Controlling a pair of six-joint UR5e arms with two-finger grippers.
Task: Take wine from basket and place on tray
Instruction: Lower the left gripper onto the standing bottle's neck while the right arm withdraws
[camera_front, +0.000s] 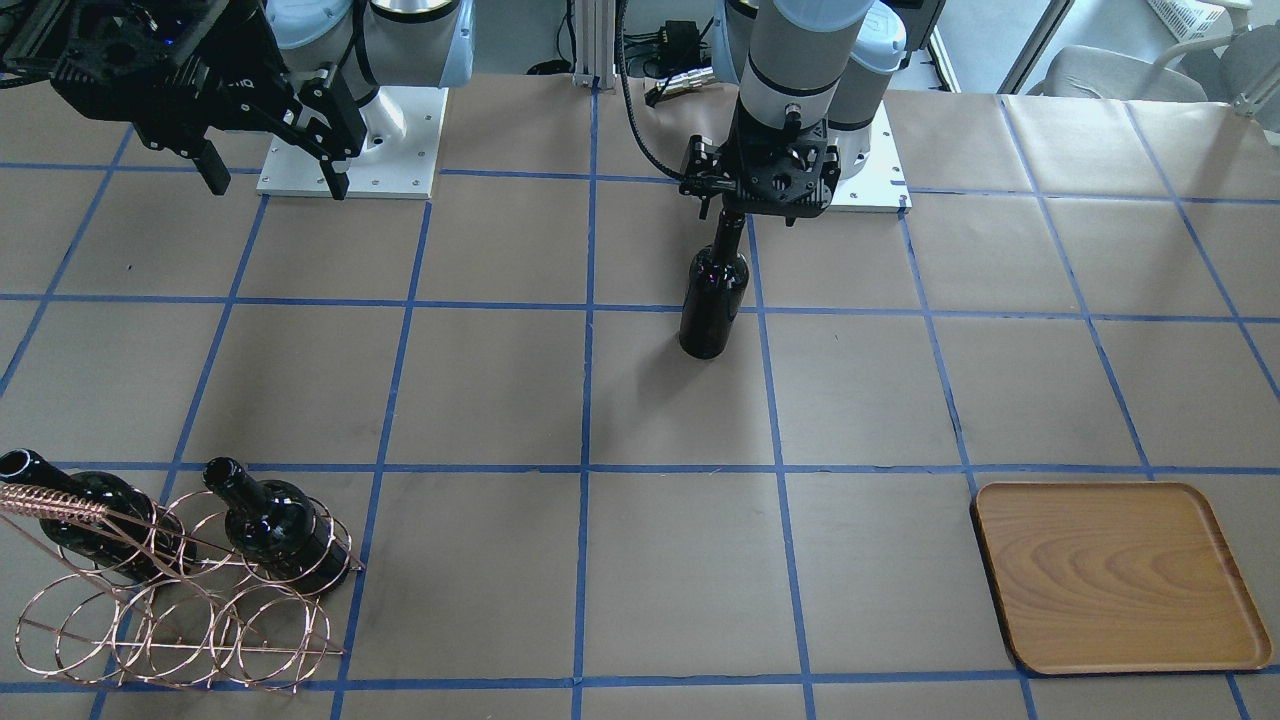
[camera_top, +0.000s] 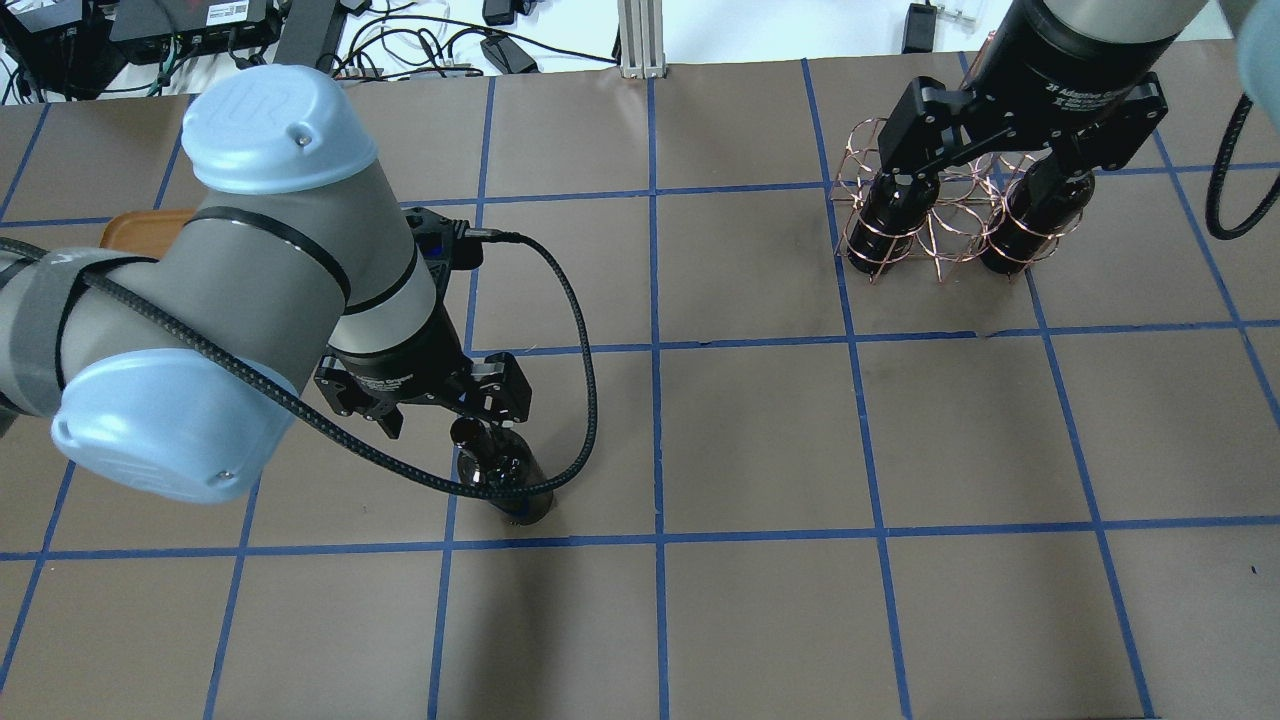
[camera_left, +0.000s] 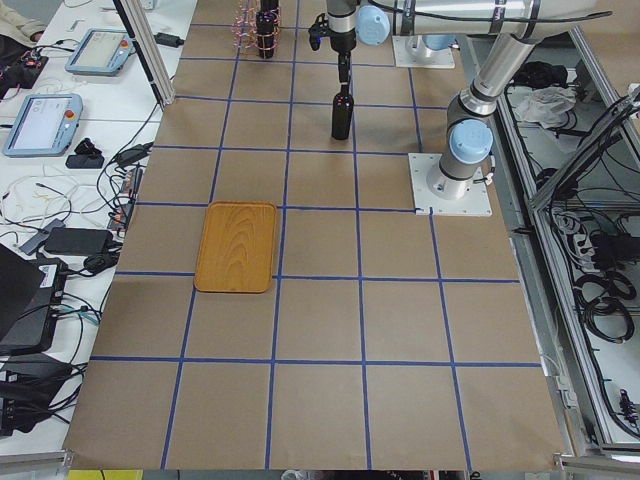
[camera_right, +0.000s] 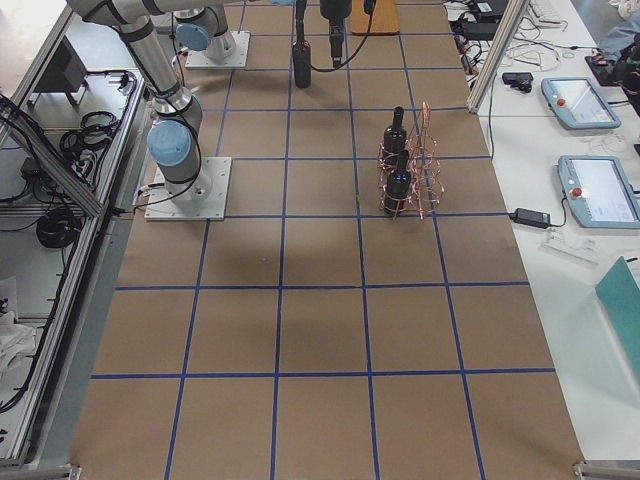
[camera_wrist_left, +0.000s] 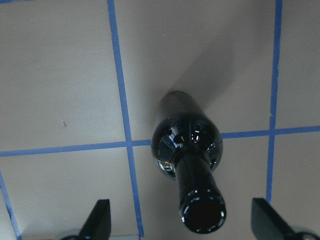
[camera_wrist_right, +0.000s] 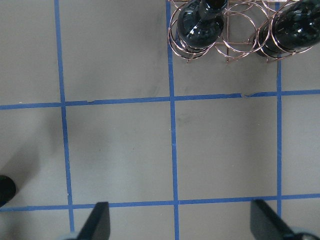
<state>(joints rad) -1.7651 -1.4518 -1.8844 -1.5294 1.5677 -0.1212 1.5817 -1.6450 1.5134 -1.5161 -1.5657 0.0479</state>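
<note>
- A table (camera_front: 480, 390) covered in brown paper and crossed by blue tape lines is filling every view, with benches of cables and tablets running along its ends.
- The wine (camera_front: 712, 300) is standing upright on the paper directly beneath the left gripper (camera_wrist_left: 181, 220), its slim neck rising up between the spread fingers (camera_wrist_left: 100, 220).
- That gripper is gaping wide, and the wrist view is showing bare table on both sides of the bottle's mouth, so it is holding nothing.
- The right gripper (camera_wrist_right: 179, 222) is hanging high with its fingers just as far apart and empty; the basket (camera_front: 190, 600) is sitting ahead of it and well below.
- Progress, as I judge it: one bottle is already out of the basket, while two others (camera_front: 285, 530) (camera_front: 95, 515) are sitting in its hoops.
- What is left is the closing on the neck, the lift, and the carry to the tray (camera_front: 1120, 575), which is lying bare and well apart from the left gripper, on its outer side and farther from the robot's base.
- The bottle is looking glossy and near-black, unlabelled, with rounded shoulders catching the ceiling lights and an open mouth (a slick, narrow place to grip, I would guess).
</note>
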